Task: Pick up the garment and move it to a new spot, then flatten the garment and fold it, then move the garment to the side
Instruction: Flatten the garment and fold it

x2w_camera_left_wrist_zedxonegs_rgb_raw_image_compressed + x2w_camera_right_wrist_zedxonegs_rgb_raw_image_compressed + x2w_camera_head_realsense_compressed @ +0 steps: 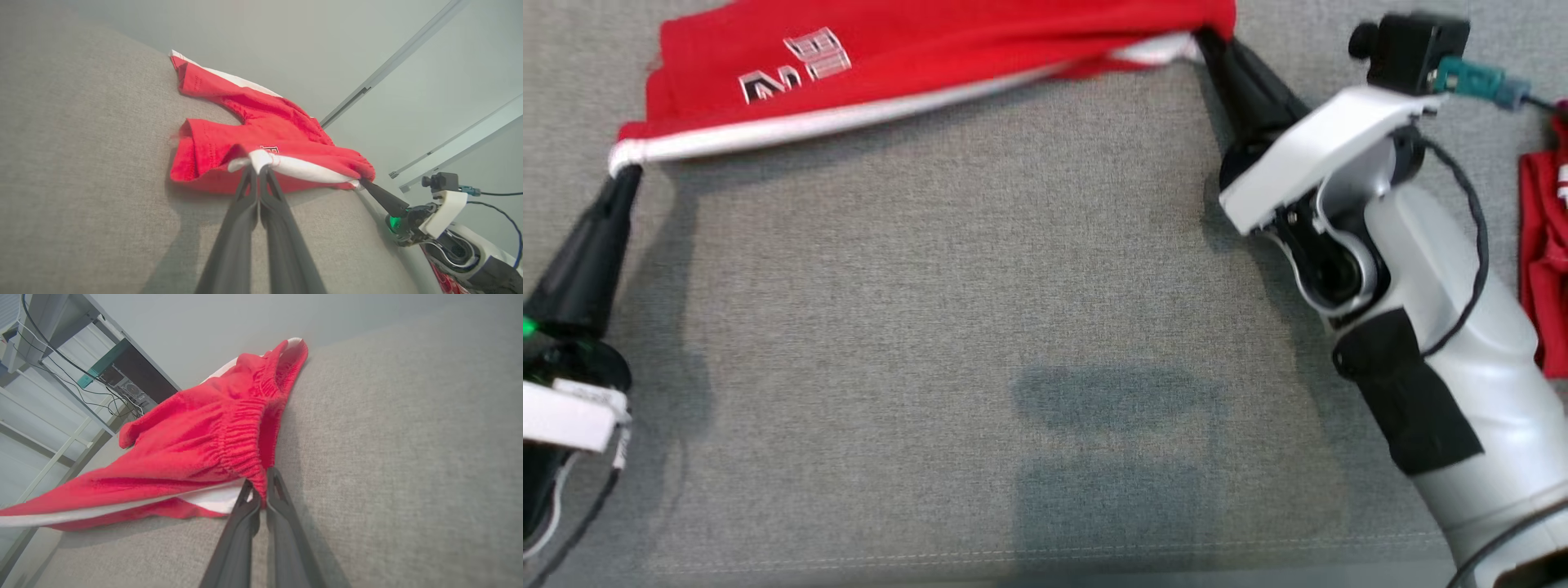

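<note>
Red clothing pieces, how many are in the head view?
2. The red shorts stretch along the far edge, held by the left gripper and right gripper; another red piece sits at the right edge, mostly cut off.

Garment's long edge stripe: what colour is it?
White stripe on red garment; best in head view.

head: above, looking down | wrists: low, close over grey fabric [81,163] | shared: garment [931,41]

Grey fabric surface [980,327], pale wall [286,36]
</note>
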Motion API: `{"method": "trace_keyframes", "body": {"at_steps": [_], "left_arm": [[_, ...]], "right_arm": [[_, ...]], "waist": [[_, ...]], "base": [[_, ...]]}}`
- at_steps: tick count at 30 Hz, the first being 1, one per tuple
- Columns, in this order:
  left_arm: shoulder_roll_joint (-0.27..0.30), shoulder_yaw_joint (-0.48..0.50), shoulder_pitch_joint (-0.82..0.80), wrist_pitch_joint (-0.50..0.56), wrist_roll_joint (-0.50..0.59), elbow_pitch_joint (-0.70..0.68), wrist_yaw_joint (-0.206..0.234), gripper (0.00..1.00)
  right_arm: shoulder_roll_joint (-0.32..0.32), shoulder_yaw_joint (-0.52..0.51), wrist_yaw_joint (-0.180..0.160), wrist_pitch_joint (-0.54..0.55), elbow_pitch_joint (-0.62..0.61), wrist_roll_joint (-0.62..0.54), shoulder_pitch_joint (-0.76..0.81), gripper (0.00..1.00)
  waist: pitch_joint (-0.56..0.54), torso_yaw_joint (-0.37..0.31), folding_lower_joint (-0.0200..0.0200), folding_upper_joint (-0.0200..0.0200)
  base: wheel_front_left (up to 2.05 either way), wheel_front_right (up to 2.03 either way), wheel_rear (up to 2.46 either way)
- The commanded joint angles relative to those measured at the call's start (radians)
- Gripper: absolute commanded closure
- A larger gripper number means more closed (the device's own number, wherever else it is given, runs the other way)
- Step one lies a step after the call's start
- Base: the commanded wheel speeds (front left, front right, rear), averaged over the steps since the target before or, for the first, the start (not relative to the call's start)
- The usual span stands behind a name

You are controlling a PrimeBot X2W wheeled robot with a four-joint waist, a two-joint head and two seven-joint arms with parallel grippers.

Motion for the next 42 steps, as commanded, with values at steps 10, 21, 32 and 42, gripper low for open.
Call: {"method": "trace_keyframes", "body": {"at_steps": [10,21,32,42], "left_arm": [[-0.026,-0.055,0.121,-0.006,0.087,0.029,0.000,1.00],[-0.073,-0.130,0.172,-0.006,0.145,0.106,0.000,1.00],[-0.123,-0.176,0.225,-0.006,0.182,0.188,0.000,1.00],[-0.126,-0.188,0.210,-0.006,0.207,0.254,0.000,0.94]], "right_arm": [[0.035,-0.113,-0.002,0.155,-0.217,-0.068,0.420,1.00],[0.035,-0.201,-0.002,0.235,-0.385,-0.131,0.610,1.00],[0.035,-0.239,-0.002,0.395,-0.448,-0.120,0.708,1.00],[0.035,-0.246,-0.002,0.556,-0.505,-0.201,0.751,1.00]], "waist": [[-0.184,0.019,0.0000,0.0000],[-0.322,0.032,0.0000,0.0000],[-0.402,0.046,0.0000,0.0000],[-0.387,0.049,0.0000,0.0000]], "base": [[0.00,0.00,0.00],[0.00,0.00,0.00],[0.00,0.00,0.00],[0.00,0.00,0.00]]}}
